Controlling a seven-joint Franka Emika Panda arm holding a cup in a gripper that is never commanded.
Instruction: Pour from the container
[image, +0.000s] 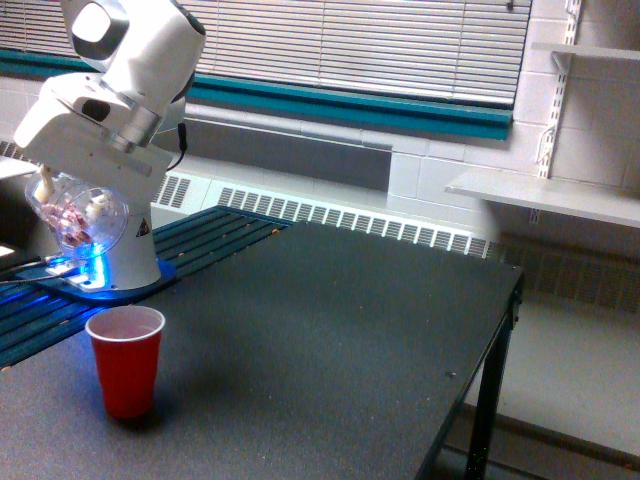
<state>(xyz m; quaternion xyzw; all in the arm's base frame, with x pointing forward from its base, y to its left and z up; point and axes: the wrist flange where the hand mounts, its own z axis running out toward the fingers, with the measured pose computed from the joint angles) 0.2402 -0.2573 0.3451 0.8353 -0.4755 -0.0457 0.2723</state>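
Observation:
In the exterior view, the clear rounded container hangs at the upper left, with pink, red and white pieces showing through its wall. It is held under the white arm's hand, and my gripper is shut on it; the fingers are mostly hidden behind the hand and the container. The container sits tilted, about a cup's height above the table. Below it and slightly to the right stands the red plastic cup, upright, its white inside showing.
The arm's white base stands on a blue-lit plate at the dark table's far left. A slatted blue panel lies beside it. The table's right edge drops off near a shelf on the wall.

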